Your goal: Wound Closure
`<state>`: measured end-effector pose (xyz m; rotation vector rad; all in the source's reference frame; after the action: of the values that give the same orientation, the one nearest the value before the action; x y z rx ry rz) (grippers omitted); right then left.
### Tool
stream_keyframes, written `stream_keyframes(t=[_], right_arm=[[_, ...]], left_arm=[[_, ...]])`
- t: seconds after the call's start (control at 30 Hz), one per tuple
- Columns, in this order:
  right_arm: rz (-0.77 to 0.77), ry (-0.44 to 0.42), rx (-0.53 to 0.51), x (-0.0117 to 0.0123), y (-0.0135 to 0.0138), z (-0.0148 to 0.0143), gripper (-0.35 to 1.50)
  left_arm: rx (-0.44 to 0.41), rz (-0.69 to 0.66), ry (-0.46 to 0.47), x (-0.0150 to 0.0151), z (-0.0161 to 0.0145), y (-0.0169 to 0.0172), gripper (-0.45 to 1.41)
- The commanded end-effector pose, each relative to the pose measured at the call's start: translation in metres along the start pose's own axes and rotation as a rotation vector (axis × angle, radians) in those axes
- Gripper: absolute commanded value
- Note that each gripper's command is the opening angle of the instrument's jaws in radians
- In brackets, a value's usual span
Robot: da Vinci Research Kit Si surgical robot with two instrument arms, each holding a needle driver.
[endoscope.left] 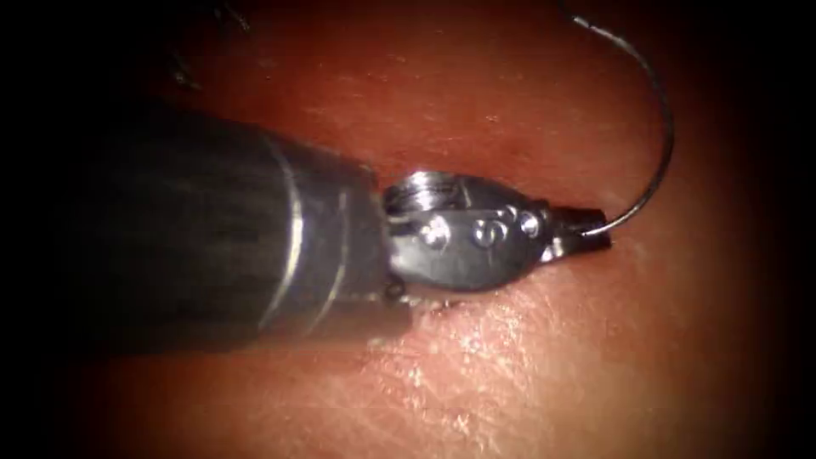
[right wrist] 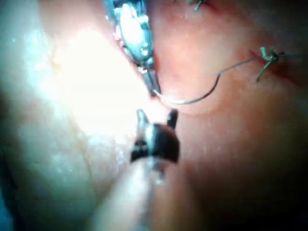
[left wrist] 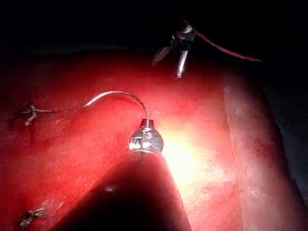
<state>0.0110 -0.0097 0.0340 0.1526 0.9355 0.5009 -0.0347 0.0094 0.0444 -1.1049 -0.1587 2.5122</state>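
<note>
My left tool point(endoscope.left: 591, 231) reaches in from the left, low over the tissue point(endoscope.left: 527, 382), with its jaws shut on the curved needle point(endoscope.left: 667, 136) near one end. From the jaws the needle arcs up and away above the tissue surface, not in it. The left wrist view shows the same grip point(left wrist: 146, 123), with the needle point(left wrist: 115, 94) curving off and thin thread point(left wrist: 53, 111) trailing toward a tied knot point(left wrist: 29, 113). My right tool point(right wrist: 156, 115) hovers open and holds nothing, just short of the left tool point(right wrist: 154, 90) and the needle point(right wrist: 195, 100). It also hangs open farther back point(left wrist: 168, 67).
Tied stitches with cut thread ends sit on the tissue point(left wrist: 31, 216) point(right wrist: 267, 55). The tissue's side wall drops away at its edge point(left wrist: 250, 144). A strong glare lies on the tissue beside the left tool's tip point(right wrist: 82, 67).
</note>
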Motion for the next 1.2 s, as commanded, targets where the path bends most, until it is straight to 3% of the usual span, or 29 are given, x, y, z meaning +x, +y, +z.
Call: stream_keyframes(t=[0.03, 0.13, 0.33, 0.53, 0.73, 0.9, 1.2], right_arm=[[0.048, 0.039, 0.026, 0.0003, -0.0001, 0.0011, 1.18], [0.138, 0.126, 0.097, 0.0020, 0.0009, 0.0017, 1.16], [0.275, 0.164, 0.175, 0.0032, 0.0015, 0.0035, 1.14], [0.387, 0.190, 0.264, 0.0034, 0.0012, 0.0056, 1.16], [0.427, 0.178, 0.356, 0.0034, 0.0003, 0.0085, 1.19], [0.414, 0.176, 0.373, 0.0033, -0.0005, 0.0114, 1.24], [0.452, 0.159, 0.401, 0.0003, -0.0031, 0.0153, 1.24]], left_arm=[[0.009, 0.021, -0.005, -0.0002, -0.0001, 0.0002, -0.45], [0.040, 0.118, -0.021, -0.0013, -0.0031, -0.0003, -0.45], [0.093, 0.249, -0.053, -0.0051, -0.0073, -0.0007, -0.45], [0.145, 0.350, -0.067, -0.0071, -0.0100, -0.0011, -0.45], [0.205, 0.474, -0.078, -0.0079, -0.0106, -0.0009, -0.45], [0.241, 0.545, -0.096, -0.0084, -0.0102, -0.0003, -0.45], [0.290, 0.663, -0.087, -0.0089, -0.0099, 0.0001, -0.45]])
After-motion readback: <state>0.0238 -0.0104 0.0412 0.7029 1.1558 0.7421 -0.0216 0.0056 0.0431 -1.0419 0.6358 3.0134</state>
